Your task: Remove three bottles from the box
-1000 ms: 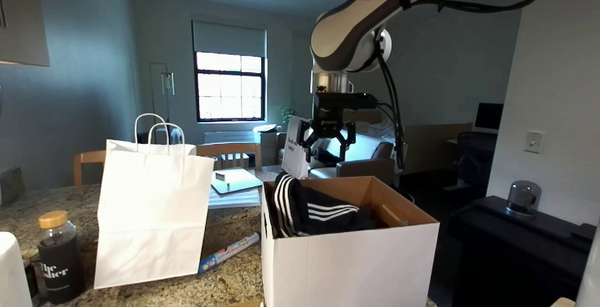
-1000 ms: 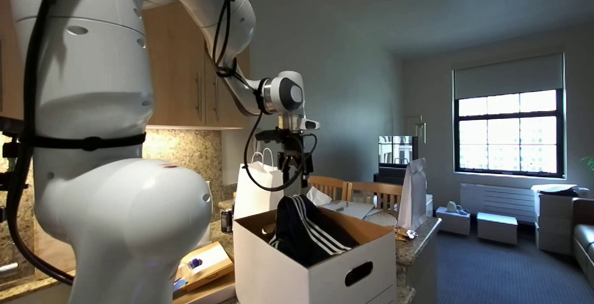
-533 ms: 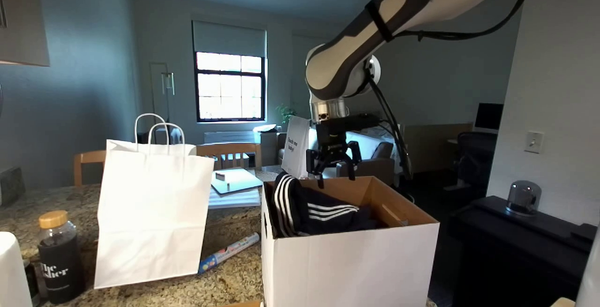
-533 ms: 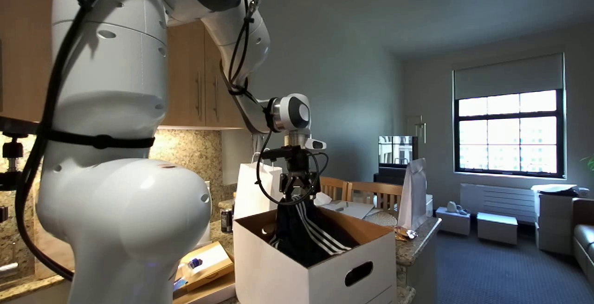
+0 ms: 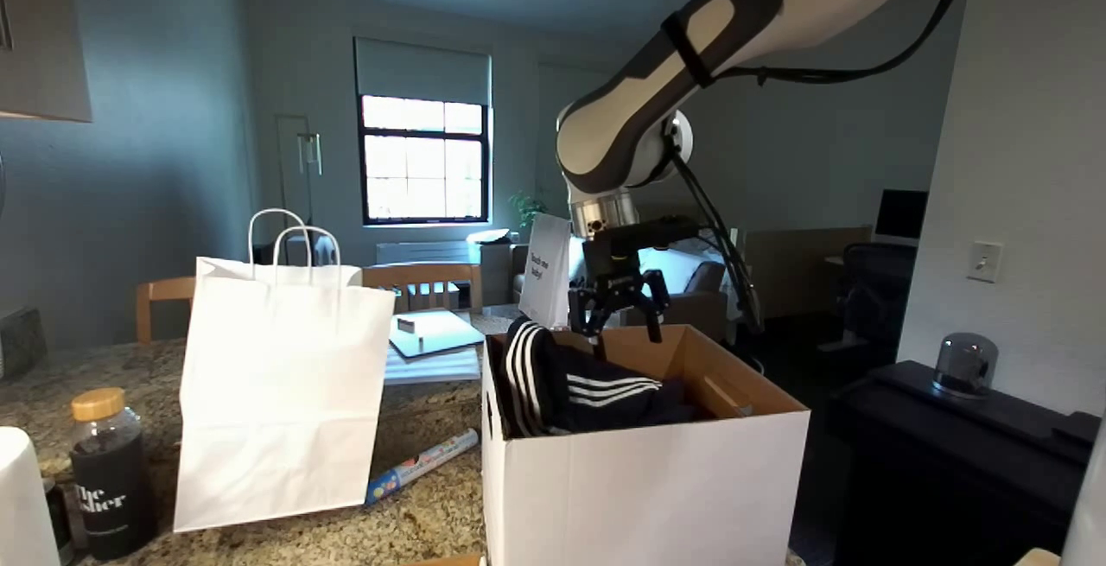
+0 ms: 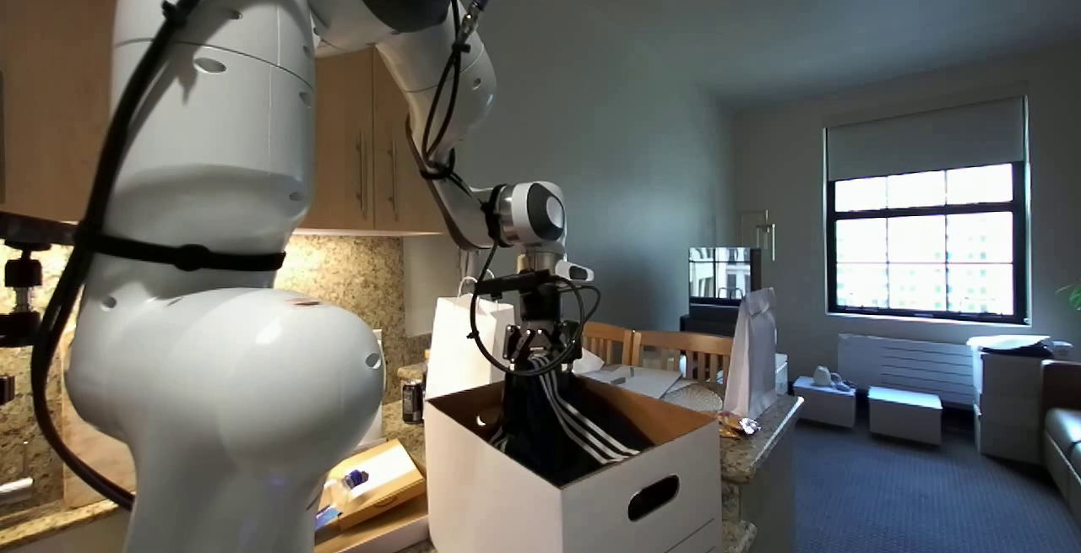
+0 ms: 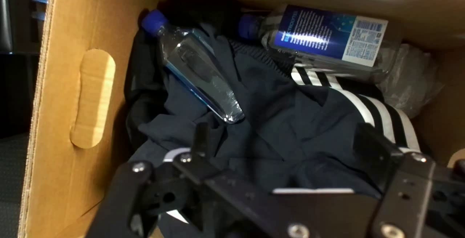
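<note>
Inside the white box, brown within, two clear plastic bottles with blue caps lie on dark cloth. In the wrist view, the bottle nearer the wall with the handle hole slants, its base towards my gripper. Along the far wall lies the labelled bottle, cap to the left. My fingers are wide apart over the cloth, nothing between them, both bottles beyond the tips. In an exterior view the gripper hangs at the box's rim behind the garment. The box walls hide the bottles in both exterior views.
Dark cloth with white stripes fills the box and rises above its rim in both exterior views. Crumpled clear plastic lies by the far right corner. Outside stand a white paper bag and a wooden-lidded jar; a blue-ended tube lies between the bag and the box.
My gripper has come down from well above the box to its rim, tilting slightly, with its jaws still open. The box and the cloth have stayed where they were.
</note>
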